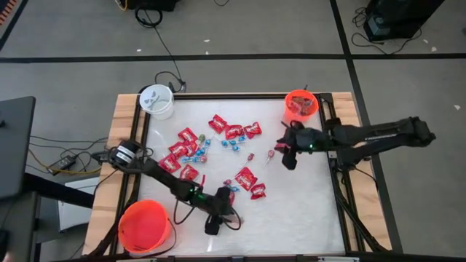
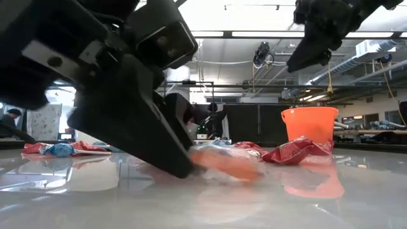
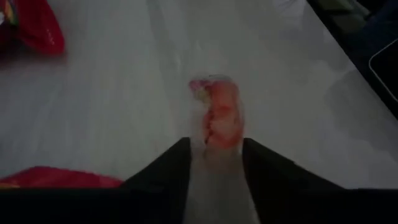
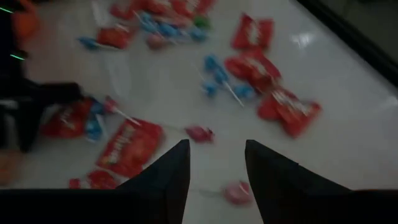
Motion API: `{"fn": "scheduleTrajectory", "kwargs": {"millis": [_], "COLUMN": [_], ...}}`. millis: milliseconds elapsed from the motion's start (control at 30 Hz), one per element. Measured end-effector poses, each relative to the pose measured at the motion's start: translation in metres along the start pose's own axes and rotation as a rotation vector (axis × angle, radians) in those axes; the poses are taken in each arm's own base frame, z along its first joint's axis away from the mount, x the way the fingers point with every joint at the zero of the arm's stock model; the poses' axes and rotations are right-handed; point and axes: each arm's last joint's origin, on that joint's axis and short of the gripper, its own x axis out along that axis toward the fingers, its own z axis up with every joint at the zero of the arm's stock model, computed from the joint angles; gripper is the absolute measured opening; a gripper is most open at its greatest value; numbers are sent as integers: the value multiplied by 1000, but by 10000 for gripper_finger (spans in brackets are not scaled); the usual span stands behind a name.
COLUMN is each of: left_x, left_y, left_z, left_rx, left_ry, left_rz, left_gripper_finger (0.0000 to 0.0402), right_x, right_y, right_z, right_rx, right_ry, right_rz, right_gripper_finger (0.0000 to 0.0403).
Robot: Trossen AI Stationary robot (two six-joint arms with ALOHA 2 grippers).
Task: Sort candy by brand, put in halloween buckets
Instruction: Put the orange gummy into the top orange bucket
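My left gripper (image 1: pixel 212 227) is down at the near edge of the table (image 1: pixel 306 211), just right of the larger orange bucket (image 1: pixel 145 225). Its fingers (image 3: pixel 163 171) stand apart on either side of a pink clear-wrapped candy (image 3: pixel 219 113) lying on the surface, so I am not clamped on it. My right gripper (image 1: pixel 287 161) hangs above the table's right part, near the small orange bucket (image 1: pixel 300 104), jaws apart and empty. The white bucket (image 1: pixel 156 101) sits at the far left corner. Red packets (image 1: pixel 245 177) and blue pieces (image 1: pixel 195 155) lie scattered between.
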Motion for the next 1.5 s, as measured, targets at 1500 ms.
{"fn": "scheduleTrajectory", "kwargs": {"millis": [1500], "left_x": [-70], "left_y": [14], "left_z": [68], "left_rx": [15], "left_ry": [-357], "left_rz": [577], "left_gripper_finger": [5], "right_x": [85], "right_y": [92], "right_z": [-67], "right_rx": [61], "right_ry": [-579], "right_rz": [444], "right_gripper_finger": [284]}}
